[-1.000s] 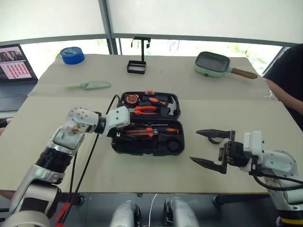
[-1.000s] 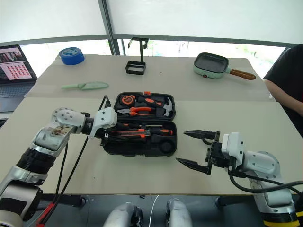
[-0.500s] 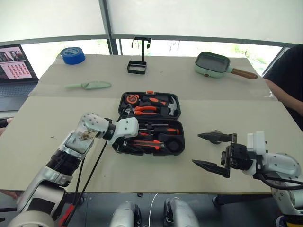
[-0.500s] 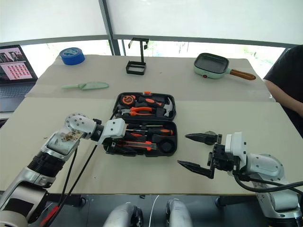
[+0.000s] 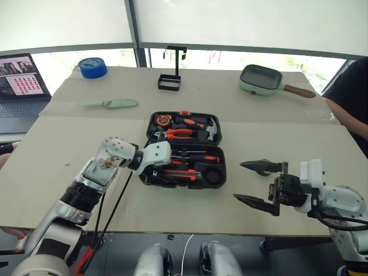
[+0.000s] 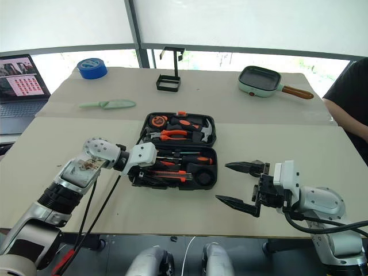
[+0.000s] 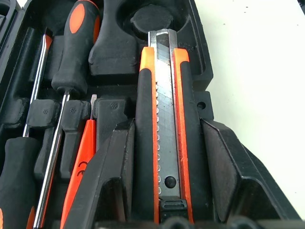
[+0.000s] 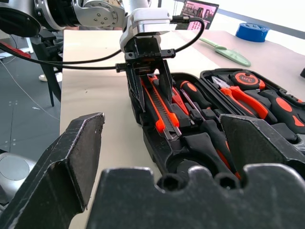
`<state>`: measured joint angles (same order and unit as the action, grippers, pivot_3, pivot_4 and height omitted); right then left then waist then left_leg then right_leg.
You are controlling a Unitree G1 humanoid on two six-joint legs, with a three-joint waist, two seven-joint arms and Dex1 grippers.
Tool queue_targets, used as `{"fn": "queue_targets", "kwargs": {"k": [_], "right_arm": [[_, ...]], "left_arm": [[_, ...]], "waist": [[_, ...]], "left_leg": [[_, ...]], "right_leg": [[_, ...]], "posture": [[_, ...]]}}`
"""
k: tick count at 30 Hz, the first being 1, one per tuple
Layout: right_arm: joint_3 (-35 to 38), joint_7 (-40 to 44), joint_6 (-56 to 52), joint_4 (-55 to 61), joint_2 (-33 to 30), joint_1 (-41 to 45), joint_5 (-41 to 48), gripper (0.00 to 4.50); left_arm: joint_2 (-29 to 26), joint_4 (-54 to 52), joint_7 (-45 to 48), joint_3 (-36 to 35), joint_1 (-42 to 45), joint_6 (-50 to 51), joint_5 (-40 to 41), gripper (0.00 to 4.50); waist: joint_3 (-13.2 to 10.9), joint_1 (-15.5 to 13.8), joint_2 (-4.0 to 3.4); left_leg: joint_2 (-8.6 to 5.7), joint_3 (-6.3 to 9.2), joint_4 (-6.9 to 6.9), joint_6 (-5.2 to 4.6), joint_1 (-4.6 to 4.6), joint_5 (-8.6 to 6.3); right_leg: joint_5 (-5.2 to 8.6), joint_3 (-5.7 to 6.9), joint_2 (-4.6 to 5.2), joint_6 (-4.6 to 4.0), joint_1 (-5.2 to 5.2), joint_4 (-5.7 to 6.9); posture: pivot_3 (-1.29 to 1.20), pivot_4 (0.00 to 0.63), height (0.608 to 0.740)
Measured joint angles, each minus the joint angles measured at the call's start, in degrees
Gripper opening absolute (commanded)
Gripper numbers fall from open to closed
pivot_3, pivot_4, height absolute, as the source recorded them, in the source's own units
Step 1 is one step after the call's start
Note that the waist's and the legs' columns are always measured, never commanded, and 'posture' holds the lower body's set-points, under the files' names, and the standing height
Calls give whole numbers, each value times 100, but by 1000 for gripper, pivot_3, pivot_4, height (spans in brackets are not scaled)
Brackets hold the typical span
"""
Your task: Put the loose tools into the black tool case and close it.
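The case (image 5: pixel 184 149) lies open in the middle of the table (image 5: pixel 52 172), with its lid part turned away from the robot and its tray part near, so that the slots can be reached from the front. The knife (image 7: pixel 164 119) is held lengthwise between the fingers (image 7: pixel 114 186) of the left gripper (image 5: pixel 154 167), at the near left edge of the tray. It is gripped by its sides, and the jaws are closed narrow on its body, so that the knife can be laid straight along its long slot. In the left wrist view the knife seems to be already in the slot or just above it; which of the two cannot be told.

Beside the knife, the screwdrivers (image 7: pixel 71 57) are seen already in their slots, and the tape roll (image 5: pixel 211 176) is still on the table by the right gripper. Pliers (image 5: pixel 179 133) and other tools are kept in the lid part.

The right gripper (image 5: pixel 257 183) is held wide and empty, just beside the right edge of the case, above the table. It is probably kept there to be ready for closing the lid, which is not yet done.
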<state>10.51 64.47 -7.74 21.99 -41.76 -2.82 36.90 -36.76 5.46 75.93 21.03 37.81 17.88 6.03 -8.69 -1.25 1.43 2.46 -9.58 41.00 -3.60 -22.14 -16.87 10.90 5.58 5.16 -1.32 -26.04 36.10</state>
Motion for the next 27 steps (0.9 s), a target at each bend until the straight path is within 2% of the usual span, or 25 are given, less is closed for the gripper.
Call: {"fn": "queue_targets", "kwargs": {"k": [13, 15, 18, 19, 27], "right_arm": [[9, -44, -278, 17, 13, -72, 169, 4500], [9, -44, -282, 34, 12, -94, 169, 4500], [12, -48, -284, 82, 12, -100, 169, 4500], [12, -51, -284, 85, 12, -106, 169, 4500], [12, -79, -297, 125, 12, -208, 169, 4500]], "left_arm": [[-18, 18, -5, 11, 15, 134, 5, 1623], [-19, 25, -1, 11, 15, 135, 6, 2616], [-11, 49, -79, -132, -72, 79, 65, 3646], [19, 113, -123, -214, -111, -20, 95, 3866], [201, 319, -201, -933, -368, -806, 534, 3866]], "waist": [[0, 8, 0], [1, 9, -1], [1, 27, -1], [1, 41, -1], [0, 45, 0]], "left_leg": [[1, 0, 0, 0, 2, 0], [1, 0, -1, 0, 4, 0], [2, 0, -3, 0, 4, 0], [2, 1, -4, 0, 2, 0], [0, -1, -2, 31, -15, 18]], "right_leg": [[0, -2, 0, 0, 0, 1], [0, -2, 0, 0, 1, 1], [0, -4, -1, 0, 0, 2], [0, -7, -1, 0, -1, 1], [-1, -3, 3, -1, -10, -5]], "posture": [[0, 150, 740], [0, 150, 740], [0, 150, 740], [0, 150, 740], [0, 150, 740]]}}
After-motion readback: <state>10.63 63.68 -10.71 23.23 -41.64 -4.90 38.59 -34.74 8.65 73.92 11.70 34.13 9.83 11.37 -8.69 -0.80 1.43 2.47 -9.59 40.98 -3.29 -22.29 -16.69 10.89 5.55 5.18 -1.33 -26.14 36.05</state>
